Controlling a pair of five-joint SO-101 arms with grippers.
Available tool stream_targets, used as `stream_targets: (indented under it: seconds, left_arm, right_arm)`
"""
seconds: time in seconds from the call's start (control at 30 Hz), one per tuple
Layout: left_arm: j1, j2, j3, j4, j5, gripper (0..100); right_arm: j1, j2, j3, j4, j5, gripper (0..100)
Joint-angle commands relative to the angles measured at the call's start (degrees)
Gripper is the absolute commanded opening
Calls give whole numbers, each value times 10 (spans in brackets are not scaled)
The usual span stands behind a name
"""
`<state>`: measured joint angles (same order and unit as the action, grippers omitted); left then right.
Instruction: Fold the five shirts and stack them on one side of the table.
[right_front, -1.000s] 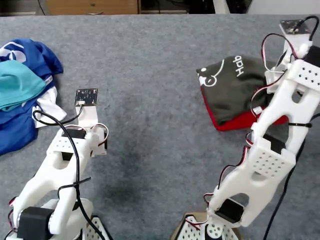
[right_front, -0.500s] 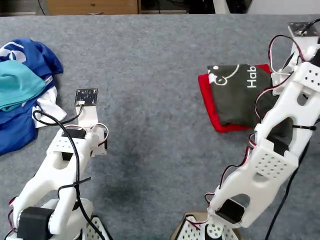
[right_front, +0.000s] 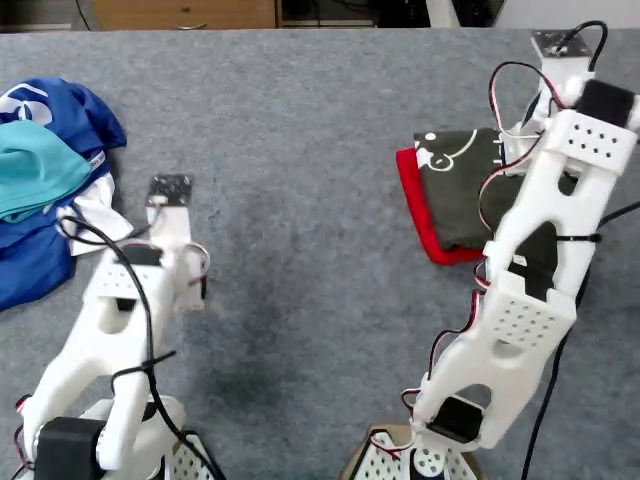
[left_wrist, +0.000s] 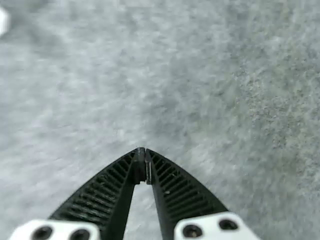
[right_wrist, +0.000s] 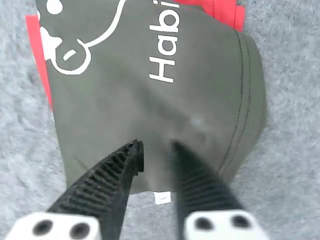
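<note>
Lettering on one shirt
The dark shirt (right_wrist: 120, 100) bears white lettering beside a line-drawn figure; the blue shirt (right_front: 80, 105) shows a white mark, perhaps a logo.

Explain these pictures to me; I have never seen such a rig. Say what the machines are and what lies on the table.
These are two small white robot arms standing side by side at a grey table. The high view comes from a fixed camera looking down. The other two pictures come from a camera on each arm's wrist, looking along its black jaws. The left arm holds nothing: its jaws are shut over bare table. The right arm has its jaws parted over a folded dark shirt, which lies on a red shirt. Beyond the left arm lies an unfolded heap: a blue shirt, a teal shirt and something white.
</note>
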<state>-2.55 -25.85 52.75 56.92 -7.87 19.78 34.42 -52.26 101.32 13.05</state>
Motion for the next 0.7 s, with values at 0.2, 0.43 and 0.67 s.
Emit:
stream_targets:
  seconds: [0.2,0.43,0.67]
  left_arm:
    - [-378,15,-302,41,-42,229]
    - [-446,229,-314,-83,-130,243]
    - [-448,407,-426,-60,-186,32]
  right_arm:
    - [-35,-58,37,11,-23,9]
    - [-91,-160,170,11,-24,9]
    - [-138,-255,227,11,-24,9]
